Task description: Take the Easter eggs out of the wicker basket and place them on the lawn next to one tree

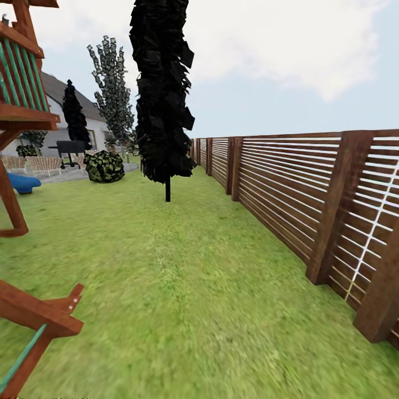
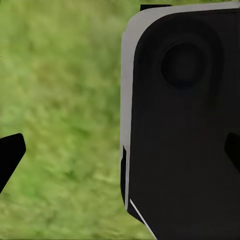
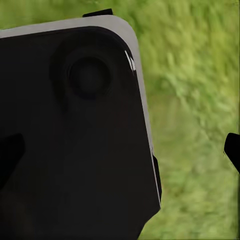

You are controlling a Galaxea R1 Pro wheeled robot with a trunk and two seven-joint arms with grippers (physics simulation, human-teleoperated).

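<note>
Both wrist views look down on the lawn (image 1: 183, 288). The left gripper (image 2: 122, 150) and right gripper (image 3: 122, 150) stand wide with nothing between their fingertips.

Lawn (image 1: 183, 288) under black tree (image 1: 162, 94), bush (image 1: 104, 166).

Head view: looks forward and slightly down along the lawn (image 1: 183, 288), with the fence (image 1: 288, 183) to the right and a near-black tree (image 1: 163, 94) ahead. Left and right wrist views: each faces down at close grass beside a dark robot panel (image 2: 185, 125). All three views share the lawn.
</note>
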